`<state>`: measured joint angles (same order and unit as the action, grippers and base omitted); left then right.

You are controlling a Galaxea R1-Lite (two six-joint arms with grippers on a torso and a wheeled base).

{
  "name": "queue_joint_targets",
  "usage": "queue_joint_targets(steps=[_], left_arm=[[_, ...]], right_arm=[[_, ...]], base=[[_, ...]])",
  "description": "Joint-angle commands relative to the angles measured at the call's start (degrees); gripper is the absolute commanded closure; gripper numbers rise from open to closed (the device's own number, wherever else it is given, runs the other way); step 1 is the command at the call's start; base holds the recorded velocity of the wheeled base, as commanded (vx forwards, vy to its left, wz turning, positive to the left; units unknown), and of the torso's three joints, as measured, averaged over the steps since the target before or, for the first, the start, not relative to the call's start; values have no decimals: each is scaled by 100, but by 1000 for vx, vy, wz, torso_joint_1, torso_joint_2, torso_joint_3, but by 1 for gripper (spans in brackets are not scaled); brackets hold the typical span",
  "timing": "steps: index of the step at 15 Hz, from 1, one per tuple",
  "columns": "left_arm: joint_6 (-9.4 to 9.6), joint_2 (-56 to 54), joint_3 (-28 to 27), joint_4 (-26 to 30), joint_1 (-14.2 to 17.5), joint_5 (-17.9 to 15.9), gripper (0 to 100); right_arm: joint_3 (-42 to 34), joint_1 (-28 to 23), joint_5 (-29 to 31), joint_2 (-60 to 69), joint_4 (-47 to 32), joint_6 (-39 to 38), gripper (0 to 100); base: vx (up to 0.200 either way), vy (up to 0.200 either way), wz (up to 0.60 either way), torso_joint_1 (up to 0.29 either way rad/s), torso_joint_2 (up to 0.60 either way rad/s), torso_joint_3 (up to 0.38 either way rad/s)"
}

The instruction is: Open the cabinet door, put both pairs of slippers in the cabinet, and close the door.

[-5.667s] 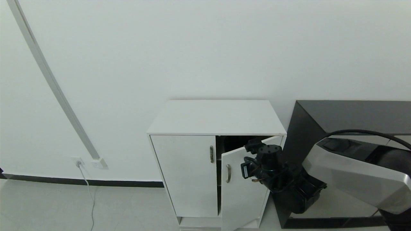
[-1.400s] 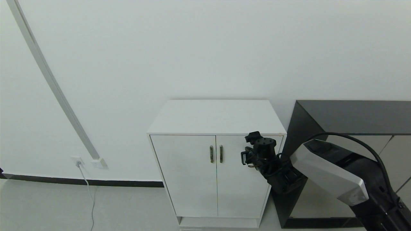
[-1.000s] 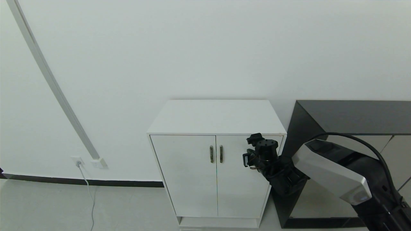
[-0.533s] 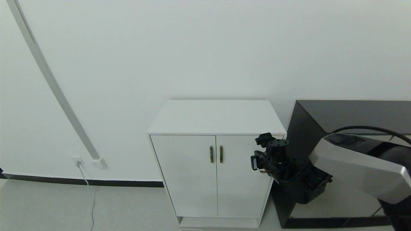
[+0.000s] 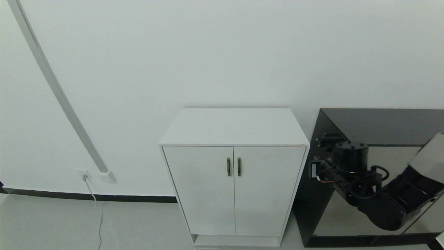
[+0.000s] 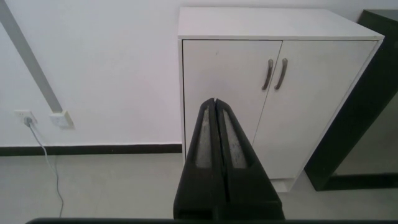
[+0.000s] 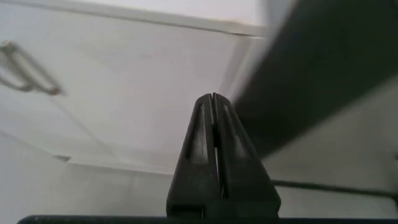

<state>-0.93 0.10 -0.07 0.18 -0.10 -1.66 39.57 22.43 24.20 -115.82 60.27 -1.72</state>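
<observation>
Left tool [image 6: 215, 107]: fingers pressed together, nothing held. It sits low and well back from the cabinet [image 5: 234, 126], aimed at the left door [image 5: 199, 187].

Right tool [image 7: 213, 99]: fingers together, empty. It hangs in front of the dark unit [image 5: 364, 125], just beside the cabinet's right edge, clear of the right door [image 5: 267, 187].

Both doors lie flush, handles [image 5: 233, 166] side by side at the centre seam. Cannot tell whether the slippers are inside. If they are, the task looks all but finished.

Risks, as judged:
- The right arm sits close to the dark unit's glossy front and the cabinet's corner. A careless swing on retreat could clip either one.
- If a slipper presses on the right door from inside, or the hinge has no catch, the door could drift open unwatched.
- A forward move of the left tool would knock the left door.

Behind, a plain wall [image 5: 222, 52]
</observation>
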Motion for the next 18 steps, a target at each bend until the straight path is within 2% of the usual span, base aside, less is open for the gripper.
queue_joint_targets(steps=[1, 2, 4, 8, 13, 15, 18], left_arm=[[-4, -1, 7, -1, 1, -1, 100], [-4, -1, -1, -1, 1, -1, 100], [-4, -1, -1, -1, 1, -10, 100], [-4, -1, -1, -1, 1, -1, 100], [-4, -1, -1, -1, 1, -1, 100], [-4, -1, 7, -1, 1, -1, 100], [-4, -1, -1, -1, 1, -1, 100]], right_arm=[[-775, -380, 234, 1044, -7, 14, 100], [-1312, -652, 234, 1589, -15, 40, 100], [-1927, -898, 191, 2275, -24, 110, 100], [-3113, -933, 59, 3356, -15, 119, 100], [-3957, -933, -47, 4314, -24, 119, 100], [-3957, -977, -82, 4762, -499, 58, 100], [-3913, -986, -750, 6362, -2177, 66, 100]], base=[[0, 0, 0, 0, 0, 0], [0, 0, 0, 0, 0, 0], [0, 0, 0, 0, 0, 0], [0, 0, 0, 0, 0, 0], [0, 0, 0, 0, 0, 0], [0, 0, 0, 0, 0, 0], [0, 0, 0, 0, 0, 0]])
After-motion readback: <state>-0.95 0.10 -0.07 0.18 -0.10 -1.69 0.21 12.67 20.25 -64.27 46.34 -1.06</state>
